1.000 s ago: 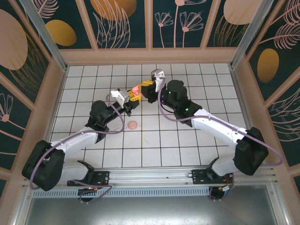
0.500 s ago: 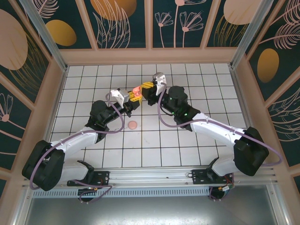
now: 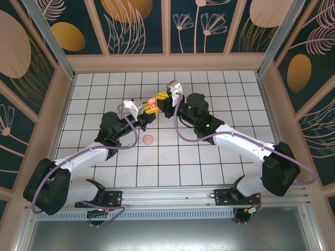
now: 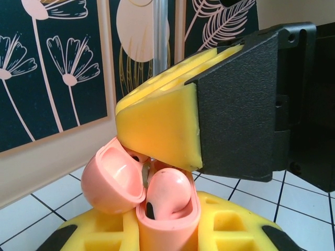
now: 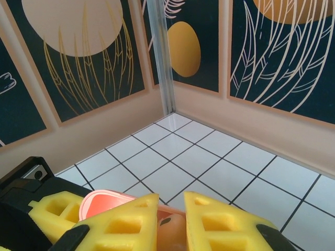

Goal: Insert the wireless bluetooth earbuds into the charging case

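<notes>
Right gripper (image 3: 160,99) shifted left over charging case (image 4: 167,230), jaws near-closed, grip unclear; left gripper (image 3: 148,109) pinching case. Risk: skewed earbud (image 4: 170,191) jams.

Above the middle of the bench (image 3: 235,89), toward its far edge, the left gripper (image 3: 148,109) and right gripper (image 3: 163,99) meet tip to tip. The charging case (image 4: 167,227) sits between the left fingers (image 4: 235,227), with an earbud (image 4: 167,193) in it and the right fingers (image 4: 157,125) directly above. A small round piece (image 3: 148,139) lies on the bench just before them.
</notes>
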You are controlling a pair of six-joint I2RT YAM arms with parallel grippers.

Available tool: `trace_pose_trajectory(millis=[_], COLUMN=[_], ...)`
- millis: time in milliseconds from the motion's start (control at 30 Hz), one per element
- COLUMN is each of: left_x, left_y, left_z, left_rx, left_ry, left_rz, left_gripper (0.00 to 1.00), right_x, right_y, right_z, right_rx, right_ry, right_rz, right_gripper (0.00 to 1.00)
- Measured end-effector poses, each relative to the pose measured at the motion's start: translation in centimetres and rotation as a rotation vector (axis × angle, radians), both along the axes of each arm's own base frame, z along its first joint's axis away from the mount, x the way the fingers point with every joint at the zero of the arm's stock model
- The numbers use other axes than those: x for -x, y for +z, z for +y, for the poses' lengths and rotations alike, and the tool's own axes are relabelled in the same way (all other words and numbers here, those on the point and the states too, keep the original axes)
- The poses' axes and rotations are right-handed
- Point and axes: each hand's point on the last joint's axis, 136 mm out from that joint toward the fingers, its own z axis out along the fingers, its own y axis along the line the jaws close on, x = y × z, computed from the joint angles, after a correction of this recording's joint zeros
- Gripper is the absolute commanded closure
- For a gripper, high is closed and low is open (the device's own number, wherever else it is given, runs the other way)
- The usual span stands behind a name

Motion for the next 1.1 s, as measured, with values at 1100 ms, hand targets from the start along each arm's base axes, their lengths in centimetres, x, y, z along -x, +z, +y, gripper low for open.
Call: trace_pose_trajectory(millis=[1100], left_x=[1.0], left_y=[0.6], left_z=[-1.0], left_rx=[-0.005], left_ry=[-0.063], left_rz=[-0.007], left_gripper=[1.00], right_x=[1.7], right_y=[0.4], right_z=[-1.4], right_rx=[0.011], right_ry=[-0.024], right_rz=[-0.031], right_gripper=[0.67])
